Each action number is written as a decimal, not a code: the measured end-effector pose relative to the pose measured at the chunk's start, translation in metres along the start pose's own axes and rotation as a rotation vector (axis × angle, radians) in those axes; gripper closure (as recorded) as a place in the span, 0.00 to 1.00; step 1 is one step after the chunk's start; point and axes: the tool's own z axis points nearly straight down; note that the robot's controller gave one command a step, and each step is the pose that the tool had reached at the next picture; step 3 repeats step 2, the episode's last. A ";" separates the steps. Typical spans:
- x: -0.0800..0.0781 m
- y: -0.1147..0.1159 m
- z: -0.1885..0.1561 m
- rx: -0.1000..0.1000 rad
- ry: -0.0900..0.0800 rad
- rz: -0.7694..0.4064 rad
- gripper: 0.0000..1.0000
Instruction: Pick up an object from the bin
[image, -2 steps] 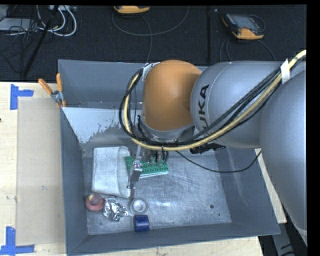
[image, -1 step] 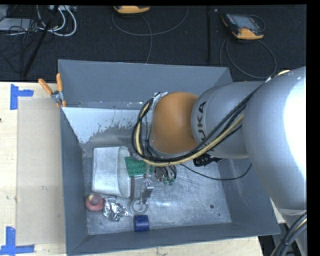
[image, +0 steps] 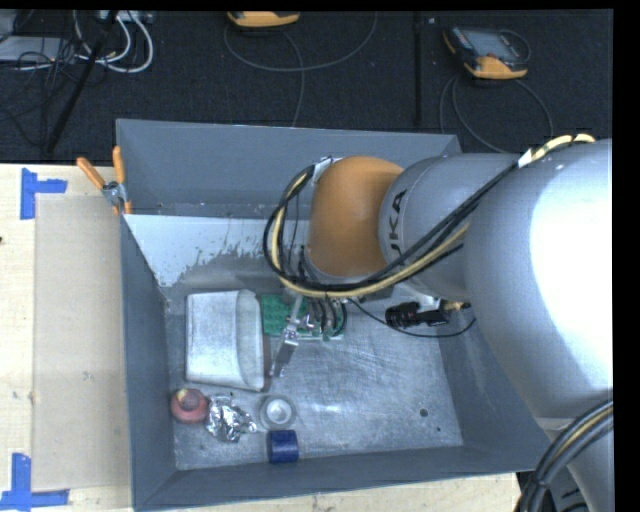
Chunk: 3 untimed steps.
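Mostly open floor lies right of the white block (image: 218, 338): bare, scuffed grey metal runs from it to the right wall of the bin (image: 300, 150), partly shaded by the arm (image: 540, 280). Left of the block there is little room, as the sloping wall comes close to its edge.

The block is rectangular, pale and speckled, soft-looking, with a raised band down its right side. The gripper (image: 283, 357) comes down at that right edge, thin and dark, tilted a little. Whether it touches the block, I cannot tell. Whether it is apart or together, I cannot tell either, and nothing shows clamped in it.

A green thing (image: 272, 314), flat and glossy, sits just beside the block's upper right corner, half under the wrist.

Below the block, in a row near the front wall:
- a pink round thing (image: 188, 405), under the block's lower left corner
- crumpled foil (image: 230, 420), shiny and creased
- a clear round cap (image: 277, 410)
- a blue block (image: 283, 446), small and squarish, nearest the front wall

Above the block stands the smooth, rounded orange cover (image: 350, 215), with dark cables (image: 272, 235) looped beside it.
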 end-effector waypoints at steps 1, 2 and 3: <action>-0.004 0.000 -0.004 -0.003 -0.016 0.000 1.00; 0.004 -0.021 -0.185 -0.003 -0.014 -0.042 1.00; 0.004 -0.021 -0.185 -0.003 -0.014 -0.042 1.00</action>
